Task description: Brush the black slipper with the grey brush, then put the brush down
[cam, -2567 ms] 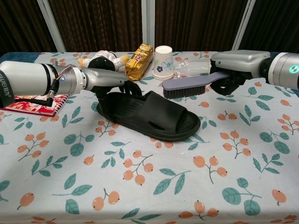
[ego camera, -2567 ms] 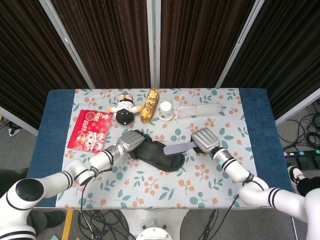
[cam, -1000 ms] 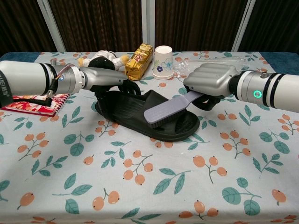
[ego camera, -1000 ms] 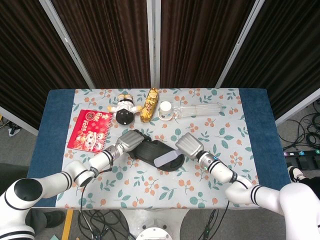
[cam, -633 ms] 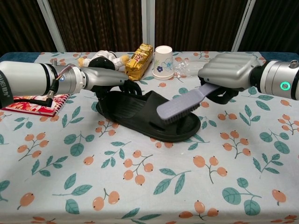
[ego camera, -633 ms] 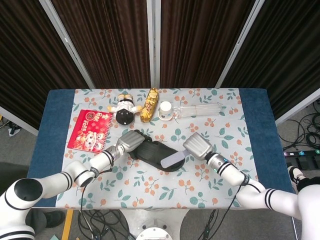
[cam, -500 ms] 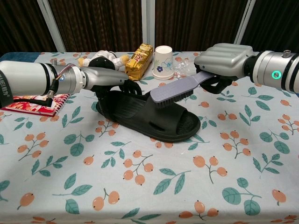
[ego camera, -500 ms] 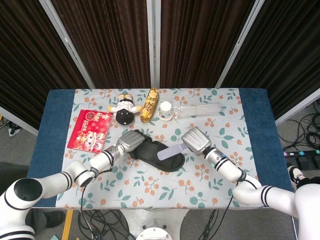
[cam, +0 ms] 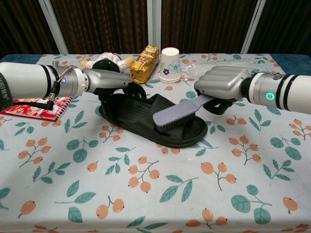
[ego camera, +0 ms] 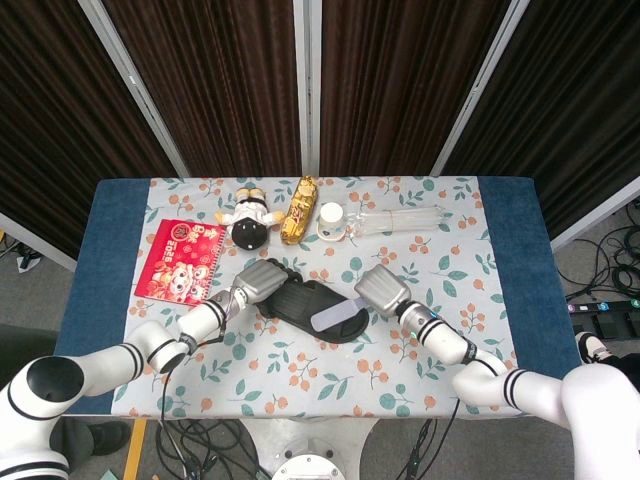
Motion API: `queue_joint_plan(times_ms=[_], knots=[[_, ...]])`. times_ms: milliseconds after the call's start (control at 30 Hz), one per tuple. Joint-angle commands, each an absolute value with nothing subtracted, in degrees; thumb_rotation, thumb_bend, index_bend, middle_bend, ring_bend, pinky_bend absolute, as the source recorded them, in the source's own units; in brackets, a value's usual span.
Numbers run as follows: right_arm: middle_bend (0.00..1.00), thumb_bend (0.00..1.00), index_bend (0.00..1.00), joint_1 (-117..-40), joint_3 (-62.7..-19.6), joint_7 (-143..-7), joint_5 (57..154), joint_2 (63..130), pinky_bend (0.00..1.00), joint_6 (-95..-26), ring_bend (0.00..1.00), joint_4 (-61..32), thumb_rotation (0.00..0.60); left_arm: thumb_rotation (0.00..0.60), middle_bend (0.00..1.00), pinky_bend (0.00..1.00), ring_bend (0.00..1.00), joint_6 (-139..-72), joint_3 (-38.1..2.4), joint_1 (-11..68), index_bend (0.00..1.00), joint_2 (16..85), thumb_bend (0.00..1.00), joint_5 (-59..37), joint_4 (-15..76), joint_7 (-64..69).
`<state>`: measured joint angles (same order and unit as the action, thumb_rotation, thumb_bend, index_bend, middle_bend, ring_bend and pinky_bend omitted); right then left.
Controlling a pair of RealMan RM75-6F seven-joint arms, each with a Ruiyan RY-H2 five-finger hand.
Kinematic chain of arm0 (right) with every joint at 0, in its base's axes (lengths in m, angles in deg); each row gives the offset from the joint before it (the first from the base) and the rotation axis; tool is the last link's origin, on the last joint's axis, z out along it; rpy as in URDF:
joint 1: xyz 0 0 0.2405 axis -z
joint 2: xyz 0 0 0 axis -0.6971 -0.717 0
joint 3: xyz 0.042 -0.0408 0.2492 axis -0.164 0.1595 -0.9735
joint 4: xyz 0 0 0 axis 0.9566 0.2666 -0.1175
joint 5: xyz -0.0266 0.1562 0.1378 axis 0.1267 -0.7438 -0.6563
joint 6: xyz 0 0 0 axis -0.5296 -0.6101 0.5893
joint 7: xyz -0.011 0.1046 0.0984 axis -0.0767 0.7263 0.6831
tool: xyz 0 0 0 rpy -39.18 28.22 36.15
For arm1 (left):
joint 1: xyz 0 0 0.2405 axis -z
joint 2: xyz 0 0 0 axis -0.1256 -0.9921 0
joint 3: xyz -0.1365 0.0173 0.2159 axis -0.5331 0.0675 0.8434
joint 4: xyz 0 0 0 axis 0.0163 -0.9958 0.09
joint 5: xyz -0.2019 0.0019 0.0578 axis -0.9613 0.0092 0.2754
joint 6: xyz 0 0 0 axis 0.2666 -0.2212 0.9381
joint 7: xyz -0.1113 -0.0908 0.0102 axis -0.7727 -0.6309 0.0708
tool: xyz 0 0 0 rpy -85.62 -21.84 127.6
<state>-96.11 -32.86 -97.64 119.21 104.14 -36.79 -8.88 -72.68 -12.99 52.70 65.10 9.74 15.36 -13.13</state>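
Observation:
The black slipper [cam: 141, 119] [ego camera: 300, 305] lies in the middle of the flowered table. My left hand [cam: 104, 80] [ego camera: 262, 279] grips its heel end at the left. The grey brush [cam: 177, 113] [ego camera: 332, 319] is held by its handle in my right hand [cam: 224, 85] [ego camera: 380, 290]. Its bristles face down and rest on the slipper's strap and front part, with the brush head tilted down to the left.
A red booklet [ego camera: 180, 262] lies at the left edge. Along the far side sit a doll [ego camera: 248, 216], a gold snack bag [ego camera: 299, 208], an upturned paper cup [cam: 170, 64] and a clear plastic bag [ego camera: 405, 220]. Blue cloth edges [ego camera: 515, 260] flank the table.
My right hand has swept the brush back down and leftward onto the slipper's front after lifting it toward the far right. The left hand and slipper have stayed put.

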Motion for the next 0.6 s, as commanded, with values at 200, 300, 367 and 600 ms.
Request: queue_joint_plan(times_ms=[200,300,367,600], knots=[[0.99,0.55,1.0,-94.5,-33.4,-92.5,122.8,100.5,1.0,-41.7,1.0,-12.1,0.6,0.6,0.44,0.21,0.27,-72.8,-12.8,52.7,0.38,65.3,0.21,9.9,15.3,-13.1],[0.99,0.55,1.0,-95.9,-35.2,-92.2,122.1,102.8,1.0,-41.0,1.0,-9.4,0.6,0.6,0.44,0.21,0.27,-72.8,-12.8,52.7,0.38,65.3,0.21,9.9,15.4,-13.1],[0.99,0.55,1.0,-97.2,-36.2,-92.8,121.2,104.9,1.0,-39.5,1.0,-7.2,0.6,0.6,0.44,0.21,0.27,-72.8,-12.9,52.7,0.38,65.1,0.21,9.9,15.5,-13.1],[0.99,0.55,1.0,-98.7,-35.0,-96.1,120.5,107.9,1.0,-36.1,1.0,-4.2,0.6,0.6,0.44,0.21,0.27,-72.8,-12.9,52.5,0.38,65.0,0.21,9.6,15.6,-13.0]])
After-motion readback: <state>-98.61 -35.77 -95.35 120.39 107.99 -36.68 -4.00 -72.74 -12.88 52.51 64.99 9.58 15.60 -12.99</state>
